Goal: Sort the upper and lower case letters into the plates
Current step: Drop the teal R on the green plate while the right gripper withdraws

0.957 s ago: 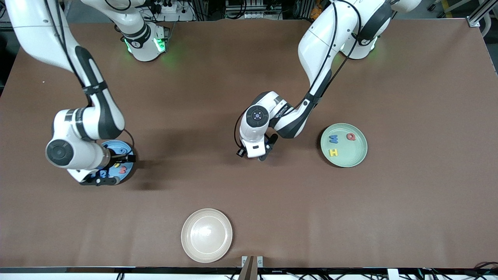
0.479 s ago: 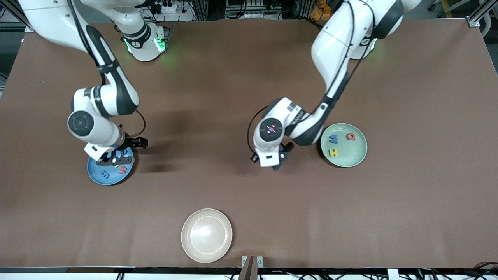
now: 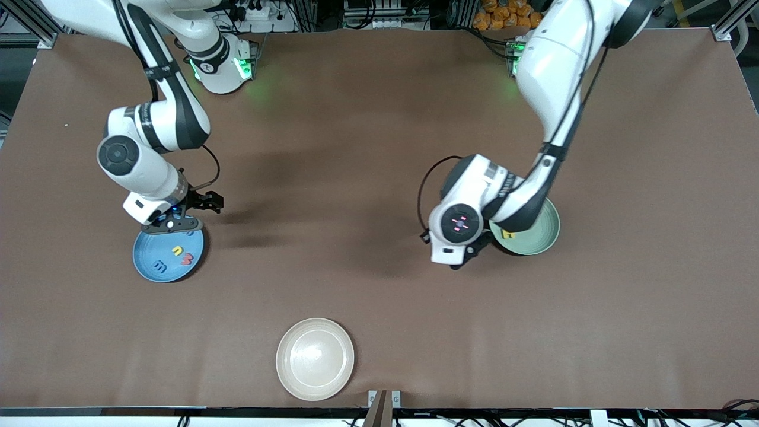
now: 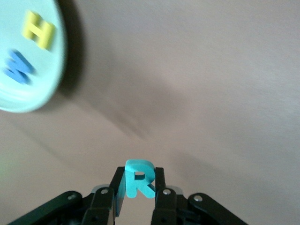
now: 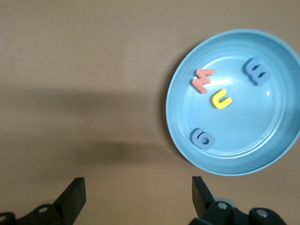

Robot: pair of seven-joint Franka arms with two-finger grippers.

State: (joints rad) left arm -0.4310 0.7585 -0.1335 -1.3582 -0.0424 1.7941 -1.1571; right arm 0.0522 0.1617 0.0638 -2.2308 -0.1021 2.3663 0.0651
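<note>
Carrying step: left gripper (image 4: 136, 197) jaws pinching teal R (image 4: 137, 178) over worktop (image 3: 379, 148) beside green plate (image 3: 542, 237). Right gripper (image 5: 136, 199) spread by blue plate (image 5: 234, 101). Next, probably drop R in.

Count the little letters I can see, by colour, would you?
Blue letters: 3
Yellow letters: 2
Pink letter: 1
Teal R, held in the left end effector: 1
Total: 7 in view. The left arm hides part of the green plate.
</note>
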